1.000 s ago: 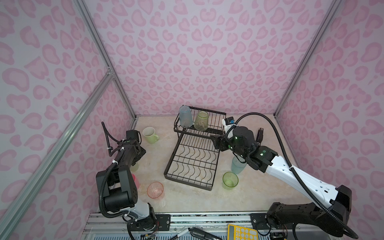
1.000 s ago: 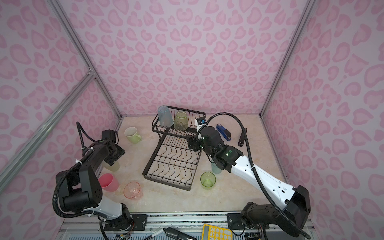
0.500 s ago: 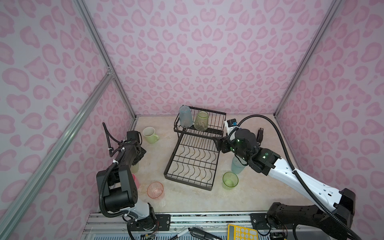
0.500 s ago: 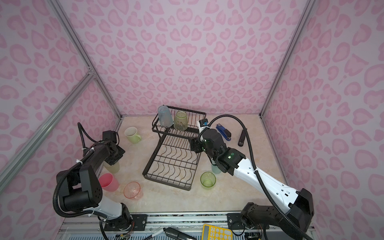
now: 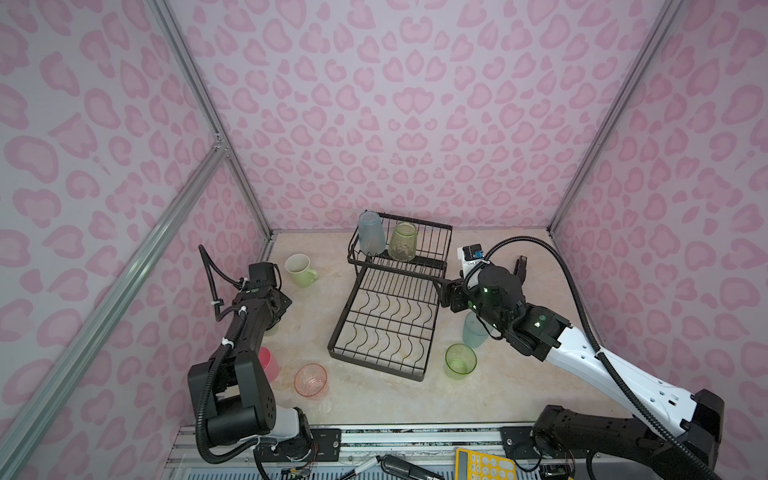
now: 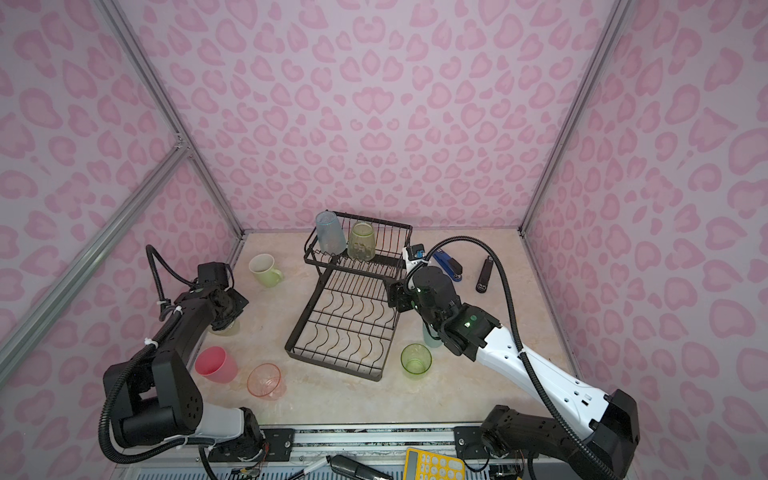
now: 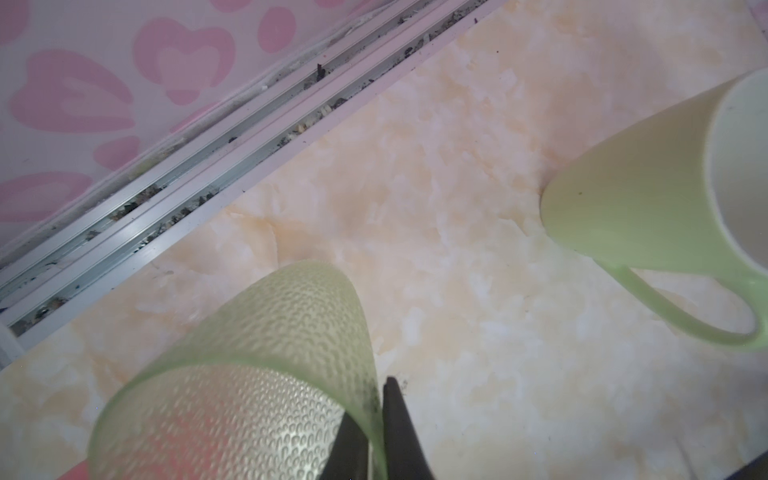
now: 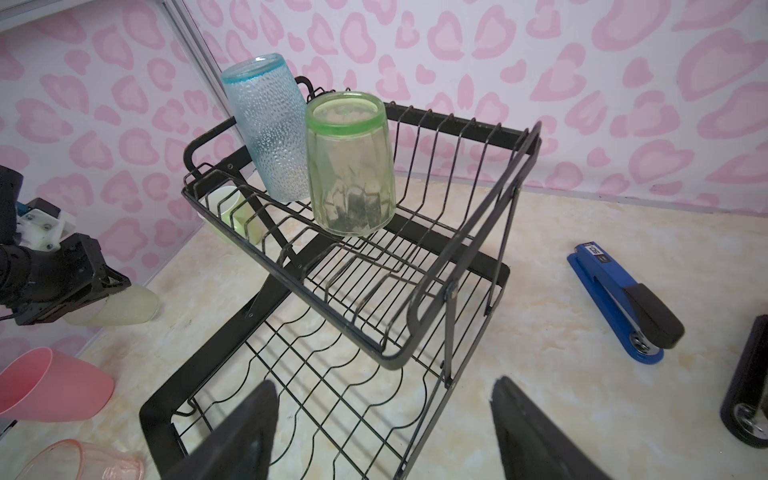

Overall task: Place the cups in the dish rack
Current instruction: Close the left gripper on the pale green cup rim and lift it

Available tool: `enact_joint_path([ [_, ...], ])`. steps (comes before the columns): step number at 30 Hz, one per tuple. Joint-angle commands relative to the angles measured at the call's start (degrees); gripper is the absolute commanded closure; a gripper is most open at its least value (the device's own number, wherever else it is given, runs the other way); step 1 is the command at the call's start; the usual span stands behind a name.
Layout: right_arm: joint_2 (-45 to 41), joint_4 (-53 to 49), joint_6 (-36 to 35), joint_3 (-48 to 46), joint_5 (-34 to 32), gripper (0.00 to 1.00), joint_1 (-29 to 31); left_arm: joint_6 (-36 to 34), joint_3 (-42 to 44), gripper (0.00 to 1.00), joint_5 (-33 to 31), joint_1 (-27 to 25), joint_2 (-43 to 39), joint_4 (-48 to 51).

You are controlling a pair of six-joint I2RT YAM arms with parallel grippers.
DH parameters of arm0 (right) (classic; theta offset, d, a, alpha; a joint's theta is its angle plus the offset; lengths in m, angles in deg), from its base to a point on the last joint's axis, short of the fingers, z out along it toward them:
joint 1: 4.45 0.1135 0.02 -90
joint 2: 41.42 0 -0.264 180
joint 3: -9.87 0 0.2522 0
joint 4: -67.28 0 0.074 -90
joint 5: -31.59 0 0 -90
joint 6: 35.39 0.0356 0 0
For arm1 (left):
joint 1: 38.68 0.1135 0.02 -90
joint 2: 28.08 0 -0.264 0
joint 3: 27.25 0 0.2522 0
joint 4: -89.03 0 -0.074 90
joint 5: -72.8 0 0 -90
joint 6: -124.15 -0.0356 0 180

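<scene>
Left gripper clamps the thin rim of the pale-green dimpled plastic tumbler, probably light and slippery, while right gripper gapes empty.

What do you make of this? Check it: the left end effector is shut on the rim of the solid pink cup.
Wrong cup. The left end effector is shut on the rim of the pale green textured tumbler, not the solid pink cup, which sits apart, untouched. The left wrist view shows the grip.
</scene>
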Motion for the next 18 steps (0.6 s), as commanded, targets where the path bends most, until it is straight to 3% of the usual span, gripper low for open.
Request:
enact_joint_path([
  [1,-0.4,1.4,-0.9,-1.1,-2.6,0.2,-0.1,-1.9,-2.2,0.97,3.9,-1.2,-1.2,-1.1],
  [18,-0.3,-0.6,1.2,1.0,-1.7,0.2,-2.3,-4.9,-18.4,0.97,14.2,-11.0,-10.4,2.3],
])
